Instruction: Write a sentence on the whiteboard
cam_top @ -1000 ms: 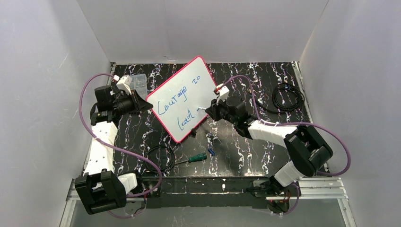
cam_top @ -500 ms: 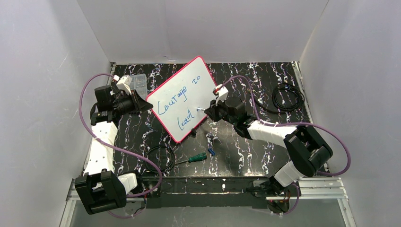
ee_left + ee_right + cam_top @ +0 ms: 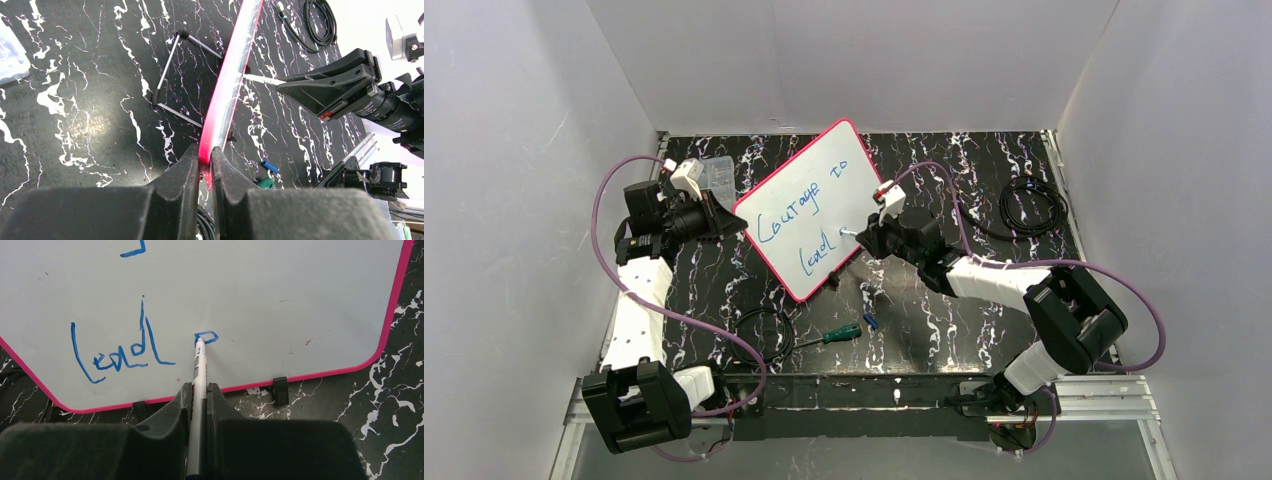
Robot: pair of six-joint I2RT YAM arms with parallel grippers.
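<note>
Right gripper (image 3: 200, 387) is closed tight on a marker (image 3: 199, 367). The barrel is pinched between both fingers and the tip points away from the wrist. The tip touches the whiteboard (image 3: 280, 295) at a small blue loop (image 3: 206, 336), just right of the word "lead" (image 3: 117, 352).

Left gripper (image 3: 205, 150) is clamped on the pink-red frame of the whiteboard (image 3: 235, 65), with only the thin edge between the jaws. From the left wrist the board shows edge-on, with a wire stand (image 3: 172, 75) behind it on the table.

In the top view the whiteboard (image 3: 814, 175) sits mid-table, turned diagonally, between the left gripper (image 3: 724, 215) on its left edge and the right gripper (image 3: 864, 235) at its lower right part. The sentence (image 3: 804, 205) is blue handwriting in two lines: "Courage to" on the upper line, "lead" plus the loop on the lower. A black clip foot (image 3: 280, 390) shows on the bottom frame edge in the right wrist view.

The black marbled table (image 3: 944, 320) also holds:
- a clear plastic box (image 3: 717, 172) at far left, behind the left gripper
- a green-handled screwdriver (image 3: 839, 333) near the front
- a small blue piece (image 3: 871, 322) just beside the screwdriver
- a coiled black cable (image 3: 1032, 205) at far right, well apart from the board
</note>
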